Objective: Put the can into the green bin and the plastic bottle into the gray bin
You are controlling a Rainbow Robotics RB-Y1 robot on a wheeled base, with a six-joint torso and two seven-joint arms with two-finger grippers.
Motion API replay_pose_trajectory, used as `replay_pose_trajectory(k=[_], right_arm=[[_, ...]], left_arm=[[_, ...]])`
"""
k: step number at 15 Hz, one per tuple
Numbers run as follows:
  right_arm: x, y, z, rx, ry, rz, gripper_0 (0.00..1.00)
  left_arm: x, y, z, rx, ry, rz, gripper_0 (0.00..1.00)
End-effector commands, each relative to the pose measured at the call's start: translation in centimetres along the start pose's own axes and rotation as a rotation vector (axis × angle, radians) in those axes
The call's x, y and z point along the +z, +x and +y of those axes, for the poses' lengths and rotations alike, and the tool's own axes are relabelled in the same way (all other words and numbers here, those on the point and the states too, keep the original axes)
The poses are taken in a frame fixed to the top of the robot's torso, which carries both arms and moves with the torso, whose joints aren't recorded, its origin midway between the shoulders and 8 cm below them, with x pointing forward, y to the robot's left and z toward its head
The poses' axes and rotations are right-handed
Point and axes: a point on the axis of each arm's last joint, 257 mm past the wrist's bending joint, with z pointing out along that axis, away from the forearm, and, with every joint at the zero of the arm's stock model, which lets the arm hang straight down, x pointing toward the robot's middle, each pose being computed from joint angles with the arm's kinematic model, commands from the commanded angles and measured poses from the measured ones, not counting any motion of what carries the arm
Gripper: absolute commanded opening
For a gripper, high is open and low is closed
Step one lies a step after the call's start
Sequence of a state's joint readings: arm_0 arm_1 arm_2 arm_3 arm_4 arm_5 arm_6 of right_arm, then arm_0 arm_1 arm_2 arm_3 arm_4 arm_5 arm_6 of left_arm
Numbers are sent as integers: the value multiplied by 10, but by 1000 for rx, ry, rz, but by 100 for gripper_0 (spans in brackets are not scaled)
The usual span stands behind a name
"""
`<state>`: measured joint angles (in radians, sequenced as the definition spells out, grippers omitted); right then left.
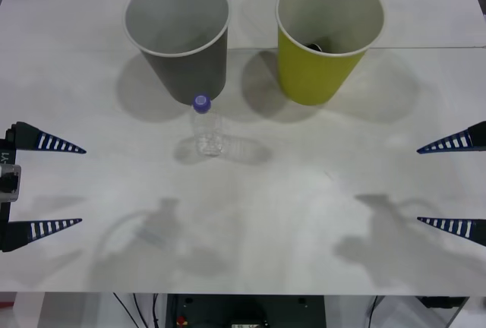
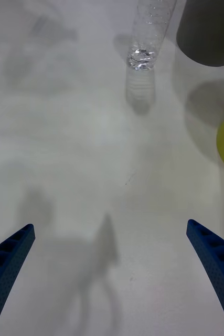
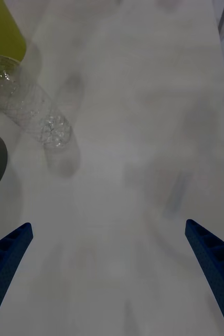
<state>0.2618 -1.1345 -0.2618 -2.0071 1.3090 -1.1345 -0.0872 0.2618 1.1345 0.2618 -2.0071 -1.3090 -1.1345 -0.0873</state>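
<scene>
Plastic bottle (image 1: 206,129): stands upright on the white table (image 1: 304,214), purple-blue cap up, just in front of the gray bin's base; long axis vertical.
Gray bin (image 1: 181,33): at 12 o'clock from the bottle, very close, mouth open upward, nothing seen inside.
Green bin (image 1: 326,36): at about 2 o'clock from the bottle, apart from it; a dark object lies at its bottom, probably the can.
Left gripper (image 1: 59,186): at the table's left edge, fingers spread wide, holding nothing; the bottle lies toward 2 o'clock from it.
Right gripper (image 1: 448,184): at the table's right edge, fingers spread wide, holding nothing; the bottle lies toward 10 o'clock from it, farther off.
Nearer arm: the left, by judgement, since the bottle sits left of the table's middle.
Governing relation: a side approach from the left meets the upright bottle across its narrow body, with the gray bin directly behind it.
</scene>
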Motion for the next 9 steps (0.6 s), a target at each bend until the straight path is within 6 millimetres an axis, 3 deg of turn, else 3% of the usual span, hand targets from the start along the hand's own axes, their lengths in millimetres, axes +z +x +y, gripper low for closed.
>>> replay_pose_trajectory(k=[1,4,9], right_arm=[[0,0,0,0,0,0,100],[0,0,0,0,0,0,100],[0,0,0,0,0,0,100]], left_arm=[[0,0,0,0,0,0,100],[10,10,-17,-46,28,-3,100],[9,13,-10,-52,33,-5,100]])
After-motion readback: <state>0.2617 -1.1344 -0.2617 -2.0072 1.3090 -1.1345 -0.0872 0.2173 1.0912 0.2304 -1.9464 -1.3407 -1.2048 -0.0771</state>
